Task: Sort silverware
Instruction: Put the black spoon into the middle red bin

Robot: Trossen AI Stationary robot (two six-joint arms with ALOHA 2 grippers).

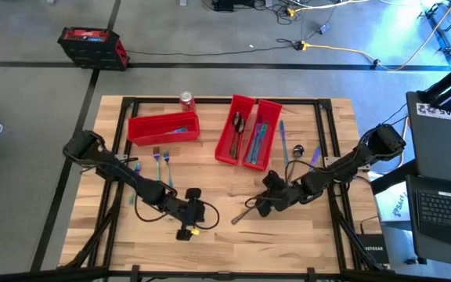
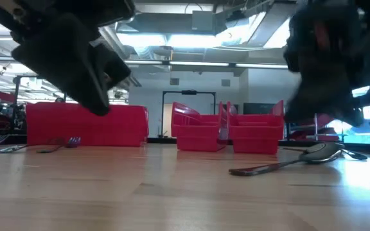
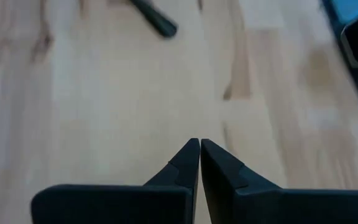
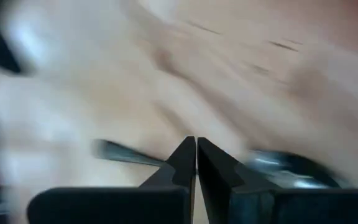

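A dark spoon (image 1: pixel 245 213) lies flat on the wooden table (image 1: pixel 225 251) near its middle; the low view shows the spoon (image 2: pixel 288 163) with its bowl to the right. My right gripper (image 1: pixel 263 205) hangs shut just above it, and the blurred spoon (image 4: pixel 278 165) passes behind the fingertips in the right wrist view. My left gripper (image 1: pixel 198 210) hangs shut over bare wood left of the spoon, with the spoon's handle end (image 3: pixel 157 22) ahead of it. Three forks (image 1: pixel 161 157) lie at the left. More silverware (image 1: pixel 297 149) lies at the right.
A wide red bin (image 1: pixel 163 127) stands at the back left and two narrow red bins (image 1: pixel 247 131) holding silverware at the back middle. A red soda can (image 1: pixel 186 99) stands at the far edge. A laptop (image 1: pixel 445 204) sits off the table's right side.
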